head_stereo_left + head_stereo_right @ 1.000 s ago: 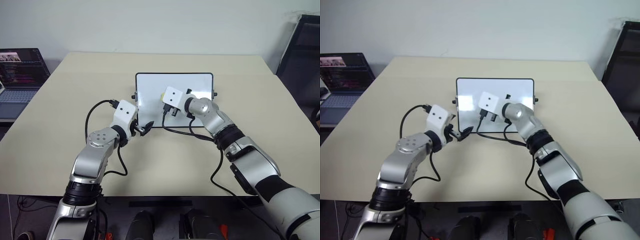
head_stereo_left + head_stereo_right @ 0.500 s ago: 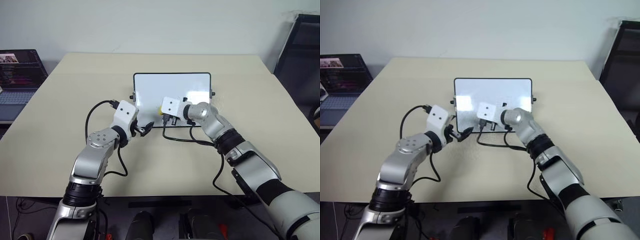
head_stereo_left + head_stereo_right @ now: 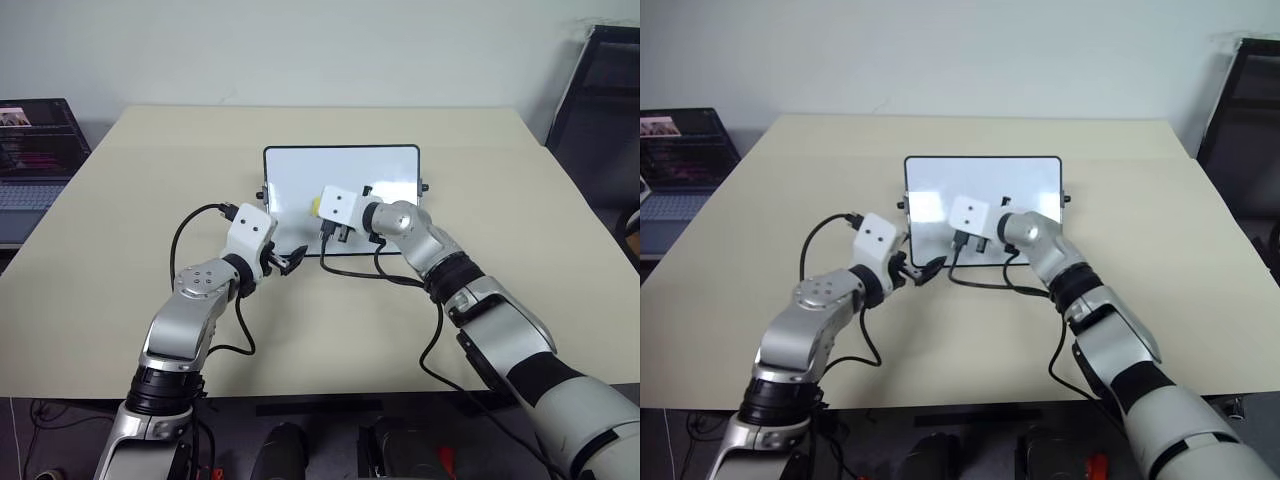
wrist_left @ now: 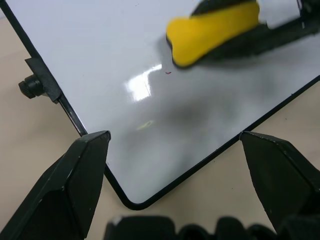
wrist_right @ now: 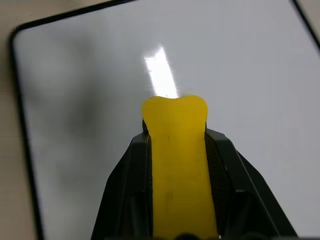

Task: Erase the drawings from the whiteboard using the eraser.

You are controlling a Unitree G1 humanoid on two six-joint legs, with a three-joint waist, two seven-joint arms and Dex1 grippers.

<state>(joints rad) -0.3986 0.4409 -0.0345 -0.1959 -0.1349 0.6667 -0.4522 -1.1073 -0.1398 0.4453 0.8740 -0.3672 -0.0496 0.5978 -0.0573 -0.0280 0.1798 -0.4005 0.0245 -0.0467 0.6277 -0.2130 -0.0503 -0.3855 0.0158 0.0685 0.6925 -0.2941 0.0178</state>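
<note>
The whiteboard point(image 3: 385, 165) lies flat in the middle of the table, glossy white in a thin black frame. My right gripper point(image 5: 175, 137) is shut on the yellow eraser point(image 5: 175, 117), whose tip rests on the board's left half point(image 3: 315, 205). Of the drawings I see just a tiny dark fleck point(image 4: 168, 73) beside the eraser point(image 4: 212, 30). My left gripper point(image 3: 292, 260) hovers at the board's near left corner point(image 4: 132, 200). It is open, with nothing between its fingers point(image 4: 87, 165).
The beige table point(image 3: 520, 250) has bare room all around the board. A laptop point(image 3: 35, 150) sits off its left edge and a black chair point(image 3: 600, 90) stands at the right. Black cables point(image 3: 360, 272) hang from my right wrist over the board's near edge.
My right gripper has drawn the eraser toward the board's near edge and a little left, turning at the wrist. The left gripper has stayed put. The head camera shifted slightly.
</note>
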